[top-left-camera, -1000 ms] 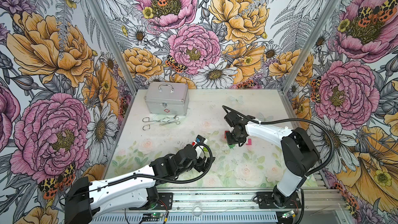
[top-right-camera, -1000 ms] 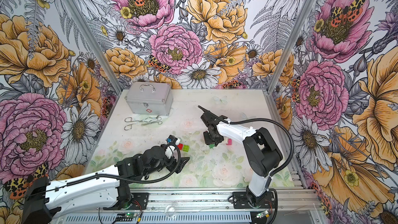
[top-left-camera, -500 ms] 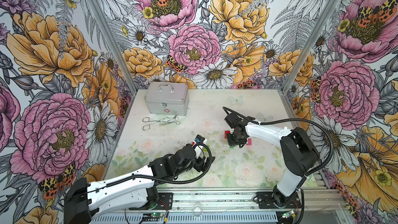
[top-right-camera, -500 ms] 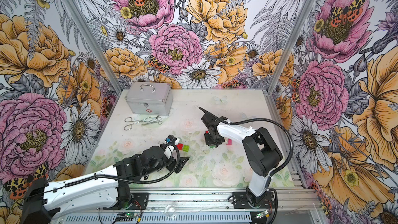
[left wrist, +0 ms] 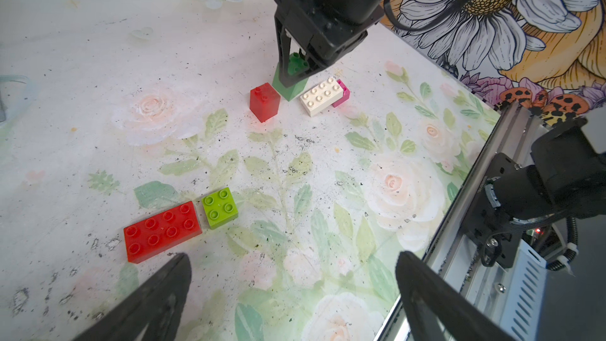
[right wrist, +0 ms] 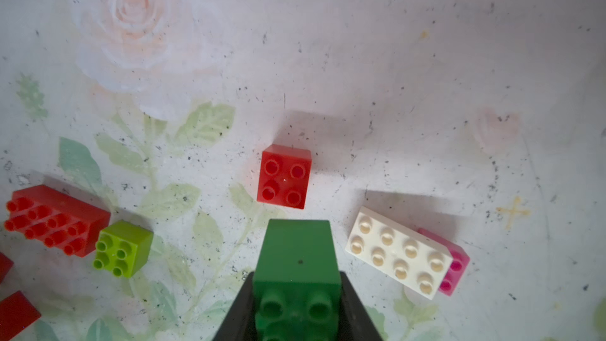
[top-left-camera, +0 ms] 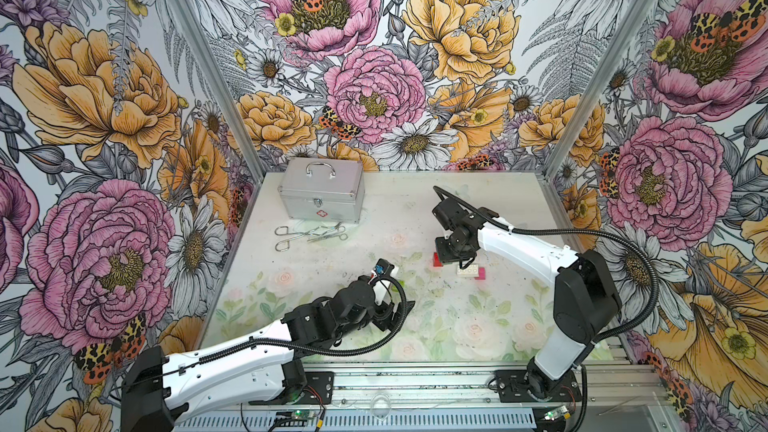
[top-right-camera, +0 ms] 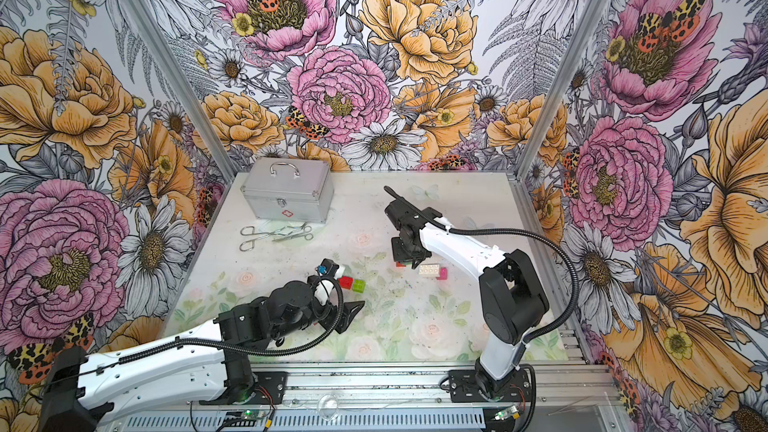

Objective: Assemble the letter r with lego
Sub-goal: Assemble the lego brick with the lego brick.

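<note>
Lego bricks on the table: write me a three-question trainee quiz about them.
1. True or false: the right claw is shut on the dark green brick.
2. Which brick touches the white brick? A lime brick, B pink brick, C long red brick.
3. How many studs top the lime brick?
Key: 1 true; 2 B; 3 four.

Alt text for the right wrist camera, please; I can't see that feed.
The right gripper is shut on a dark green brick. Just beyond it sits a small red brick; on one side a white brick touches a pink brick, on the other a lime brick sits beside a long red brick.
</note>
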